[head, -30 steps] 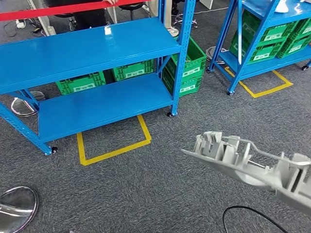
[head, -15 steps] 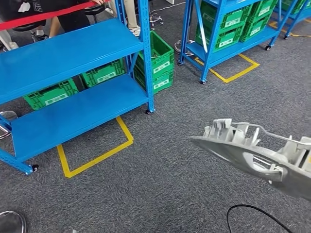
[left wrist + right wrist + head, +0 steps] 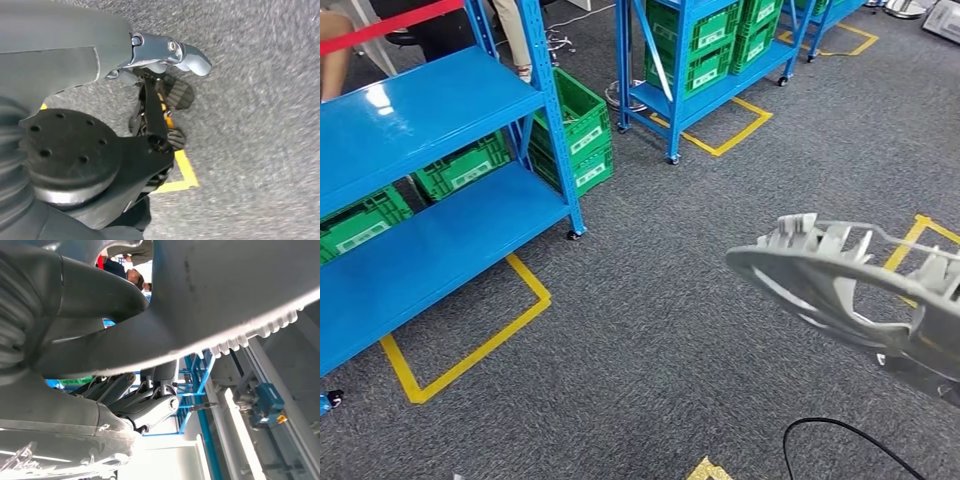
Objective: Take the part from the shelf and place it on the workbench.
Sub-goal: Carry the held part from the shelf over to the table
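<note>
One grey part held in the right hand.

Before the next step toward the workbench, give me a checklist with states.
1. Grey part off the shelf: ok.
2. Right hand gripping the part: ok, fingers wrap it in the right wrist view.
3. Left hand free: ok, hanging over the carpet.
4. Carpet ahead clear: ok.
5. Workbench in sight: cannot tell.
</note>
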`<state>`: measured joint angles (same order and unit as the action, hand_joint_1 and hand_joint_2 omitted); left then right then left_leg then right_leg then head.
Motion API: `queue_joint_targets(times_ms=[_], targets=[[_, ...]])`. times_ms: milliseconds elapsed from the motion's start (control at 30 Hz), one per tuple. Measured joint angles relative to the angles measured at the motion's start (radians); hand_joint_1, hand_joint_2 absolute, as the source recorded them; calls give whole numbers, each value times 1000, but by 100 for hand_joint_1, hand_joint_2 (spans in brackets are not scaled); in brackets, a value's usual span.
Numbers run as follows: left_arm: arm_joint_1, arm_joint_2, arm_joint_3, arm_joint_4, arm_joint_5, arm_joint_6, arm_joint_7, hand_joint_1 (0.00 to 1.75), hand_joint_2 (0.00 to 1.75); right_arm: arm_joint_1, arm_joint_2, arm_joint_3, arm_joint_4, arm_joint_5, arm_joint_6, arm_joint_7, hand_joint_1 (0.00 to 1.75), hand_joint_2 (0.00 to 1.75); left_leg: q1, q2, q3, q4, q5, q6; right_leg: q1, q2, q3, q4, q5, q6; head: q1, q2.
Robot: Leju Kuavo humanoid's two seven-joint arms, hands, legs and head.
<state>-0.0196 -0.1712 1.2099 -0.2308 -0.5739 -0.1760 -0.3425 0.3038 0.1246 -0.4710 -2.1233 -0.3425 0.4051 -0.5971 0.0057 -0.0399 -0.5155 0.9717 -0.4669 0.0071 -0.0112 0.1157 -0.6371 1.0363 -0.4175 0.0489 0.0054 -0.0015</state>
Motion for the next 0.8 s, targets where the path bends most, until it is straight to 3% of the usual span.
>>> queue_joint_targets(times_ms=[67,133,167,200,267,333,367,433,467,500,533,600,633,667,700,733,800], targets=[[1,-2,0,-1,-10,5,15,0,175,-4,0,3,0,0,-4,-1,175,175,-1,30,-1,-1,1,6,3,-72,-47,107,-64,7,7,0],[5,-3,1,-1,-16,10,25,0,175,-6,0,6,1,0,-6,-1,175,175,-3,61,-1,-1,1,8,0,-104,-95,228,-121,14,8,0],[6,-3,2,-1,-18,11,28,0,175,-5,0,8,2,0,-7,-1,175,175,-4,77,-1,-1,0,8,-1,-109,-98,249,-125,16,8,0],[6,-4,4,-1,-19,13,31,0,175,-5,0,9,2,0,-7,-2,175,175,-4,92,-1,-1,0,7,-3,-114,-83,233,-113,18,8,0],[4,-5,7,-1,-21,14,35,0,175,-5,0,10,3,0,-7,-2,175,175,-4,118,4,0,-4,1,-4,-143,-4,106,-62,19,8,0],[2,-6,9,-1,-22,14,38,0,175,-4,0,12,3,-1,-6,-3,175,175,-9,138,8,1,-9,-9,-1,-175,60,1,-33,10,6,0],[2,-7,10,-2,-23,14,39,0,175,-3,0,12,3,-2,-6,-4,175,175,-12,147,10,2,-9,-15,1,-180,68,-16,-32,3,5,0],[1,-8,10,-2,-24,14,39,0,175,4,0,10,3,-5,-4,-6,175,175,-12,165,11,1,-9,-25,5,-158,61,-16,-29,-16,2,0],[0,-8,10,-2,-24,14,40,0,175,8,0,9,2,-5,-2,-6,175,175,-10,159,11,3,-13,-32,5,-146,57,-17,-26,-23,2,0],[-1,-9,10,-2,-24,14,40,0,175,11,0,7,1,-6,-1,-7,175,175,-8,139,4,17,-27,-37,4,-135,55,-18,-23,-30,0,0],[-1,-9,11,-2,-24,14,40,0,175,12,0,7,0,-6,1,-7,175,175,-6,111,-12,52,-51,-41,2,-124,53,-20,-20,-36,-2,0],[0,-10,12,-2,-24,14,40,0,175,12,0,6,0,-7,5,-7,175,175,-5,58,-74,183,-120,-42,1,-101,49,-21,-16,-43,-7,0],[2,-10,12,-2,-25,14,40,0,175,13,0,5,0,-8,7,-8,175,175,-6,49,-109,252,-146,-41,2,-87,47,-21,-15,-45,-8,0],[3,-11,12,-2,-26,14,40,0,175,14,0,4,0,-9,9,-8,175,175,-6,46,-133,296,-154,-39,4,-72,45,-21,-14,-47,-9,0],[4,-11,13,-2,-26,14,40,0,175,15,0,3,0,-11,11,-8,175,175,-6,44,-140,303,-141,-36,5,-56,45,-21,-13,-47,-9,0],[5,-11,13,-2,-27,15,40,0,175,16,0,1,1,-13,13,-8,175,175,-7,40,-128,270,-109,-32,5,-40,45,-21,-11,-46,-9,0],[4,-11,13,-2,-29,15,40,0,175,16,0,-2,1,-16,16,-8,175,175,-6,2,-70,140,-34,-22,5,-12,44,-20,-9,-41,-9,0]])
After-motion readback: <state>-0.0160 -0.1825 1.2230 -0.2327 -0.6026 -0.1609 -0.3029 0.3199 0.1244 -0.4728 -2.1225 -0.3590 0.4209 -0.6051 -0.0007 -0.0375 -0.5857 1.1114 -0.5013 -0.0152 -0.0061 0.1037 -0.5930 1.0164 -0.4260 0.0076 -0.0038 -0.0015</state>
